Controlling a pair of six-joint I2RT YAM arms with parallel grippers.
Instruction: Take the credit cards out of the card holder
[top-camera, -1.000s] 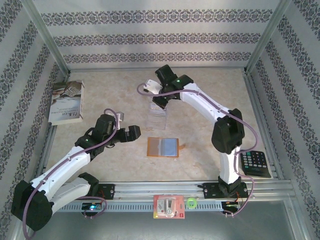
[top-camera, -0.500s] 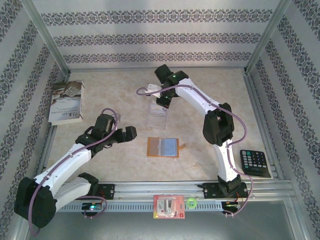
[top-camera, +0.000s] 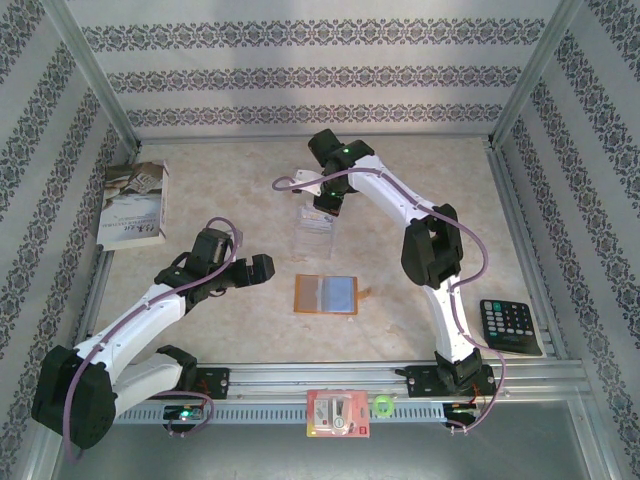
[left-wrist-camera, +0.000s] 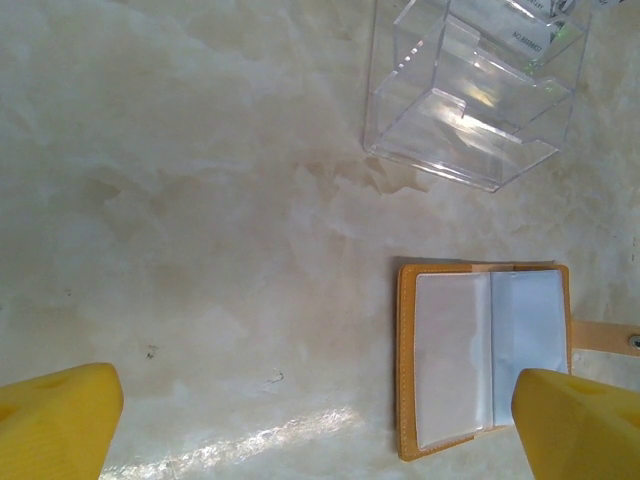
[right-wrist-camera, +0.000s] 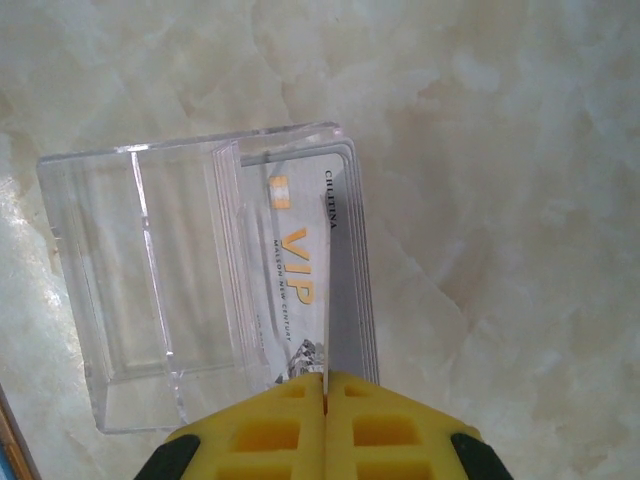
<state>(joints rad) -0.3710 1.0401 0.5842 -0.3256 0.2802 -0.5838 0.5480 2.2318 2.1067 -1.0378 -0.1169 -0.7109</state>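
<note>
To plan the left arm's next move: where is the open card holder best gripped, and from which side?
The card holder lies open and flat on the table, so probably pinch its orange left border, coming down from above on the side nearest the open left end effector.

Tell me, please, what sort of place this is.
Likely a robot lab test cell: left arm and right arm bolted to a metal rail at a marble-look table, boxed in by wallpapered panels.
</note>
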